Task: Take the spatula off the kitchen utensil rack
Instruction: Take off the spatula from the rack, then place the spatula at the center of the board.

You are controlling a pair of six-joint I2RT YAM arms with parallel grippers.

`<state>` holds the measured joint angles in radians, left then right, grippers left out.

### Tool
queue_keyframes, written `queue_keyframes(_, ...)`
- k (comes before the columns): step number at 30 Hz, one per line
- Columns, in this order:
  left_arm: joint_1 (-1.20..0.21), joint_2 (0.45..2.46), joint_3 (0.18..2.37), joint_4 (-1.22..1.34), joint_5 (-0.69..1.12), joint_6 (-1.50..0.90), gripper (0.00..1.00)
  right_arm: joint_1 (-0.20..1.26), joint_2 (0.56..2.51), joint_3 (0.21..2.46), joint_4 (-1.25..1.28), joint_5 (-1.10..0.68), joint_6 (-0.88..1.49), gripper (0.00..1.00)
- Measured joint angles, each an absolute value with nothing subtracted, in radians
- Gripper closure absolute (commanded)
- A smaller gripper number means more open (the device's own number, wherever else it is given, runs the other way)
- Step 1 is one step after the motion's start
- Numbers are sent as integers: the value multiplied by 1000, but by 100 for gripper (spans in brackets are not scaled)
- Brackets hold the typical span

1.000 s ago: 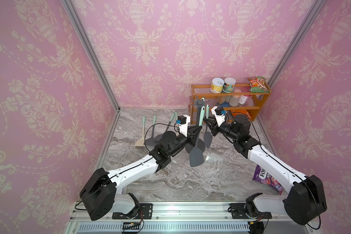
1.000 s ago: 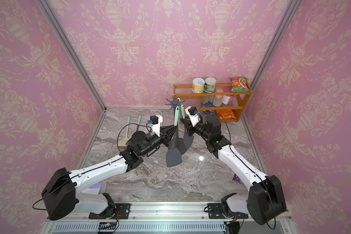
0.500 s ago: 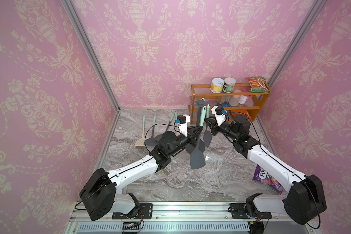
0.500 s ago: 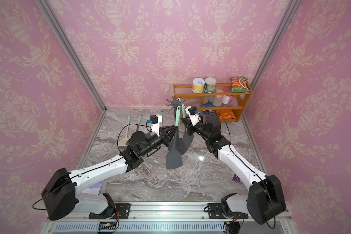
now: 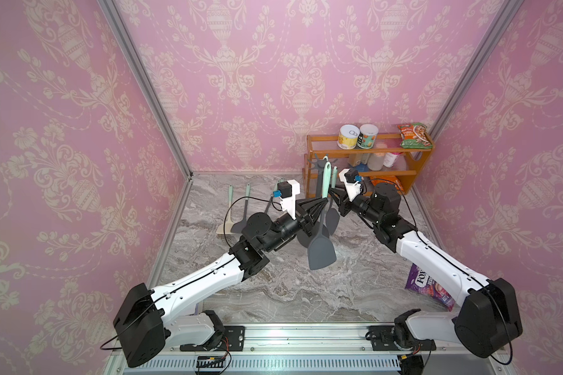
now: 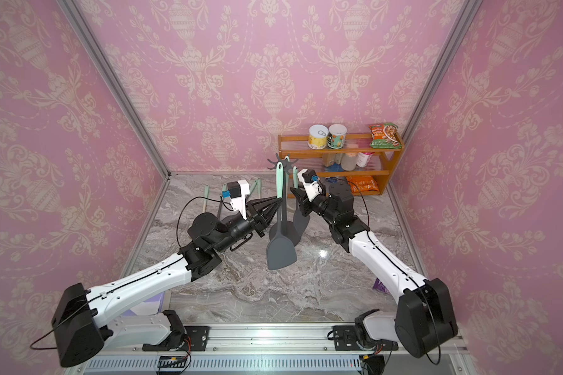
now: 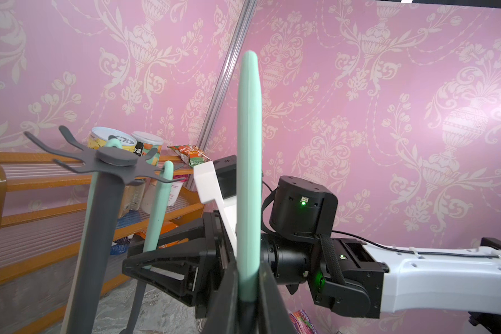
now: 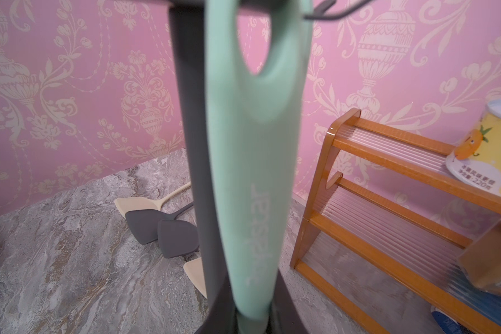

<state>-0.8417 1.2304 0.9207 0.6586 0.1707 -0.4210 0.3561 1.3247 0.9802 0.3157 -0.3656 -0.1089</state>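
left gripper [image 5: 324, 202] pinching 1 spatula [image 5: 321, 251], clear of kitchen utensil rack [image 7: 116, 157] | right gripper [image 5: 333, 194] clamped on 1 hung utensil [image 8: 252, 144] | 4 loose spatulas [image 8: 177, 237], one part-hidden

The mint-handled, dark-grey-bladed spatula [image 5: 320, 250] stood upright just beside the dark grey pole rack [image 7: 99, 217], where a twin spatula [image 7: 159, 208] hung.

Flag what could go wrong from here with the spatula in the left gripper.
1. The left gripper holds the spatula close beside the rack; a careless swing could knock its hooks or pole.
2. The right gripper is shut on a second utensil still hooked on the rack; pulling away without opening might tip it.
3. The two grippers sit close together and could collide.
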Motion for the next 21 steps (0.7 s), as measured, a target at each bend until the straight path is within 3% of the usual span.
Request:
queue_keyframes(10, -741, 1103, 974, 325, 181, -348, 97, 356, 1325, 983, 309, -366, -109, 100)
queue_keyframes(16, -538, 1025, 954, 226, 259, -424, 96, 356, 1325, 983, 309, -366, -109, 100)
queue_keyframes(21, -307, 1121, 923, 234, 458, -611, 97, 356, 1325, 983, 308, -366, -109, 100)
